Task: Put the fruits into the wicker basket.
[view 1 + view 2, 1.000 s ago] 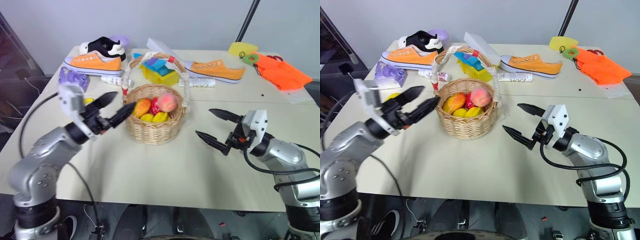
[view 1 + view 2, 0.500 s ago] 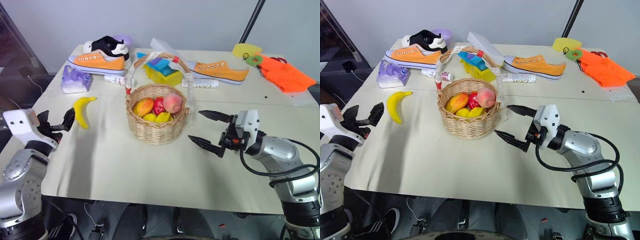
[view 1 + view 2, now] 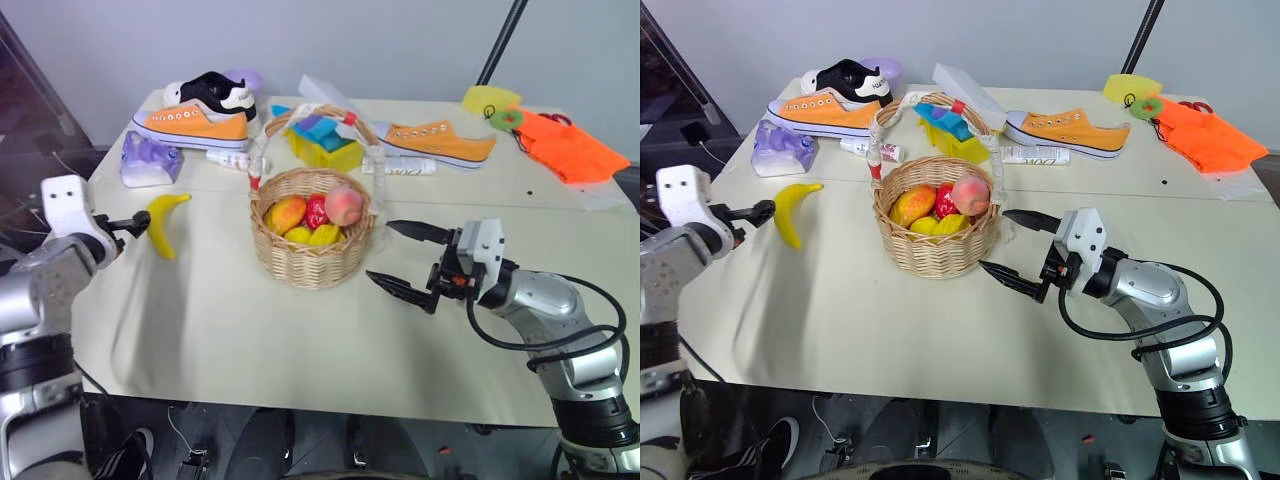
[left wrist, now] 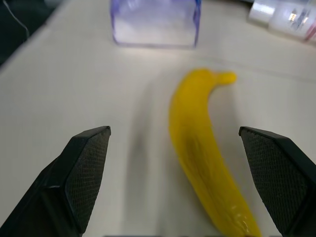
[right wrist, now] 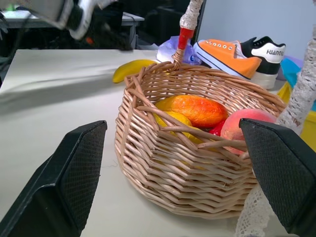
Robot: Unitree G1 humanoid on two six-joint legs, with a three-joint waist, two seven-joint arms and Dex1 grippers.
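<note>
Most of the job looks done. The round tan woven wicker basket point(image 3: 935, 235) with its tall white-wrapped handle sits in the middle of the pale table point(image 3: 940, 330), and inside it lie an oval red-and-yellow toy mango point(image 3: 911, 206), a round pink-red peach point(image 3: 971, 195), a small red fruit point(image 3: 946, 203) and small yellow ones point(image 3: 935, 226). One piece is left out: the curved yellow toy banana point(image 3: 791, 212), lying flat on the tabletop well to the left of the basket, stem end pointing toward the back.

The left gripper point(image 3: 128, 226) hovers just beside the banana with its two black fingers spread wide and nothing in them; in the left wrist view the banana point(image 4: 205, 153) lies between the fingertips point(image 4: 84, 173), nearer the other pad, and is not yet touched. I judge this is the approach to a grasp. The right gripper point(image 3: 1012, 250) is likewise released and empty, held just beside the basket's right wall, apart from the wicker.

The banana has bare table all round it, so there is room to come down. A pale purple translucent box point(image 3: 780, 148) stands behind it, near the back edge, and the left table edge is close to the arm. The way from banana to basket is open tabletop; the handle arches over the middle, so the drop must go to one side of it. Orange canvas shoes point(image 3: 820, 113) lie well behind.
</note>
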